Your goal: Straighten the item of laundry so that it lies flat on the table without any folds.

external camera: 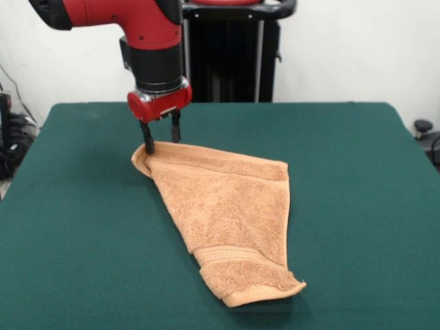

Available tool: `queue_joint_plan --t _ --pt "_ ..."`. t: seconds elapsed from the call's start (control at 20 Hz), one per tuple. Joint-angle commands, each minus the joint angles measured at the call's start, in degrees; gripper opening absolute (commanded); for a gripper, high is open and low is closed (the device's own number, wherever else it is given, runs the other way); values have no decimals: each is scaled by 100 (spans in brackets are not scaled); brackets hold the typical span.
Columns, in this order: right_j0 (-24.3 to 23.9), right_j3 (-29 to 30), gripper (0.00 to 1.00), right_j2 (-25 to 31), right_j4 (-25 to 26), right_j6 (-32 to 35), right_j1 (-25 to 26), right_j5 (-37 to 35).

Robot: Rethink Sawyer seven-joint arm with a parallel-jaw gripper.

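An orange-tan terry towel, the item of laundry [227, 210], lies folded in a roughly triangular shape on the dark green table [82, 227]. Its woven band [230, 258] runs near the hemmed end closest to the camera, where one corner curls up. My gripper [162, 139] hangs from the red arm over the towel's far left corner. Its two black fingers stand apart, so it is open. One fingertip [148, 147] touches the towel's far edge at that corner. The other fingertip ends just behind the edge.
A black pedestal [230, 55] stands behind the table's far edge. Cables and dark gear [10, 148] lie off the table's left side, and a small black object [423, 127] sits off its right side.
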State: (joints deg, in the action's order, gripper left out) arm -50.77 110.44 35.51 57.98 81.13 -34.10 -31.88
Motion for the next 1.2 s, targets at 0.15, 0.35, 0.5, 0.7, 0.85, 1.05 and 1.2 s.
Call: queue_joint_plan --t 0.15,0.35,0.5,0.7,0.85,1.05,1.2 --pt "185 -17 100 22 -79 144 91 309" --pt "86 12 100 105 -101 24 106 342" --pt "-60 44 100 220 -170 -131 106 348" --pt "-171 18 100 280 -302 -215 113 246" --pt "-228 -54 100 290 -329 -258 153 238" --pt "-329 -133 100 327 -366 -373 210 226" --pt "-384 -170 100 342 -391 -437 232 201"
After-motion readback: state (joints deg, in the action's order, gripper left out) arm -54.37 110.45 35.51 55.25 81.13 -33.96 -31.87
